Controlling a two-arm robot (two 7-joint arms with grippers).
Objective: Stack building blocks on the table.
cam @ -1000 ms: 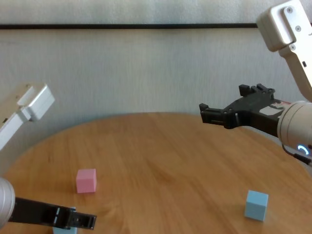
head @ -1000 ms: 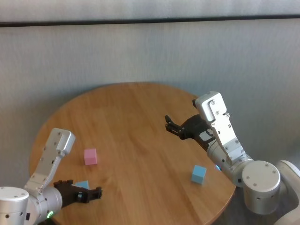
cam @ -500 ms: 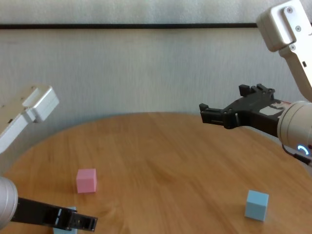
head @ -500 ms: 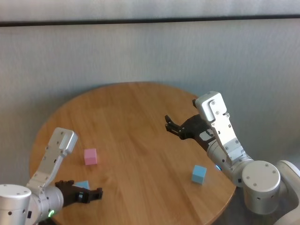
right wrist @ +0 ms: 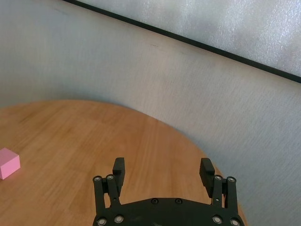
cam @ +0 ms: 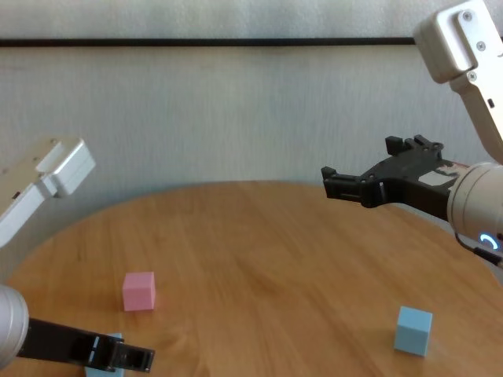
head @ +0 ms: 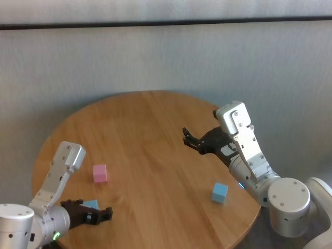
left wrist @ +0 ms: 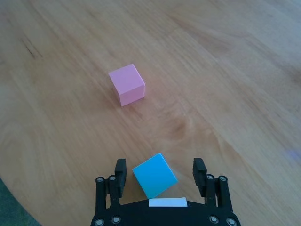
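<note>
Grey textured wall [head: 166,62] behind, dark horizontal strip [head: 166,23] near top; soft daylight.

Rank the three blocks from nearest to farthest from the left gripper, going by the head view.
1. Left blue block: between the open jaws of the left gripper, near the table's near-left edge.
2. Pink block: just beyond it, on the left side.
3. Right blue block: far across on the right side.

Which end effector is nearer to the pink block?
Left. The left end effector sits low beside the pink block, straddling a blue block; the right end effector hovers across the table.
</note>
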